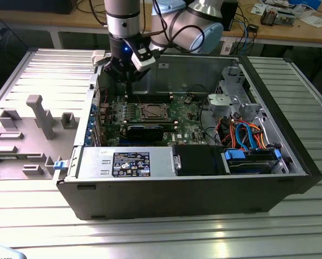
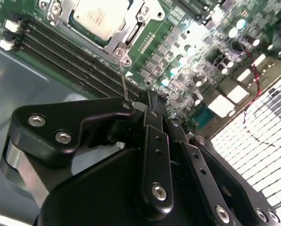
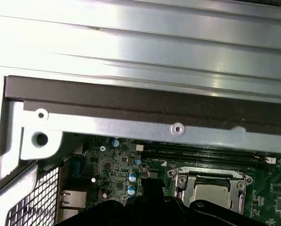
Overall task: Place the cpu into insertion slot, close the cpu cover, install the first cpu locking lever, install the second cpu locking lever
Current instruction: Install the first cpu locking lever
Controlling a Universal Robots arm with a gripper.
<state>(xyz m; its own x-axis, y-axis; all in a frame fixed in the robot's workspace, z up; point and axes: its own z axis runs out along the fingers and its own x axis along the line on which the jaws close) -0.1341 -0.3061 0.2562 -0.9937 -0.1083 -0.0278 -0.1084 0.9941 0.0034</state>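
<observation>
Black multi-link tool (image 2: pixel 147 101), fingers drawn together, appears clamped on thin silver wire locking lever (image 2: pixel 123 77) beside socket.

Beyond it, silvery-beige square cpu (image 2: pixel 99 14) seated in dark insertion slot, silver frame cpu cover (image 2: pixel 135 29) down over it, green motherboard (image 1: pixel 182 110) around.

Risk: thin lever slips from tool, springs back; off-line push bends it, scrapes nearby black memory slots (image 2: pixel 60 59).
</observation>
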